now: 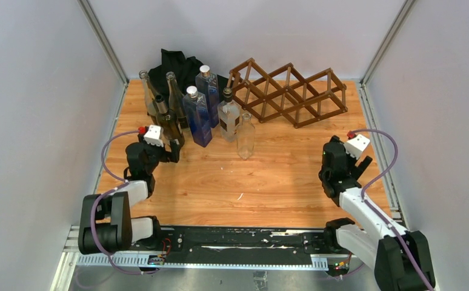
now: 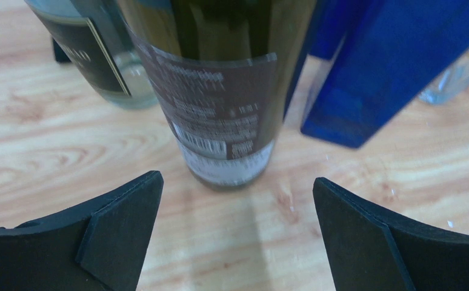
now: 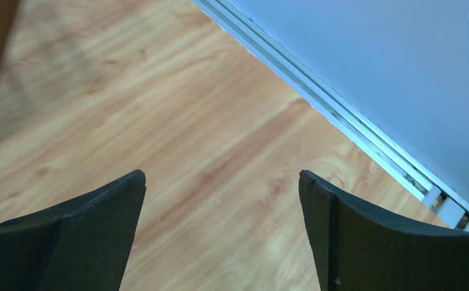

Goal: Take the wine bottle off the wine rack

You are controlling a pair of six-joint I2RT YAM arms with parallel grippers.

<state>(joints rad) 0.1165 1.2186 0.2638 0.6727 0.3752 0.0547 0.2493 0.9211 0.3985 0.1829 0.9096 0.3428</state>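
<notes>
Left claw (image 2: 238, 194) is spread wide with nothing in it, pointing straight at a dark wine bottle (image 2: 220, 91). The right claw (image 3: 220, 182) is just as wide, hanging over bare tabletop (image 1: 268, 182) by the right wall. Wine rack (image 1: 289, 91) sits at the back, and from above every cell looks empty to me. Left of it is a huddle of upright bottles with the dark one at its near-left corner, so I'd guess it's already off the rack and standing. Best move now imo: back the left arm out straight and level, no swinging, because the blue bottle (image 2: 389, 66) stands just beside it.
</notes>
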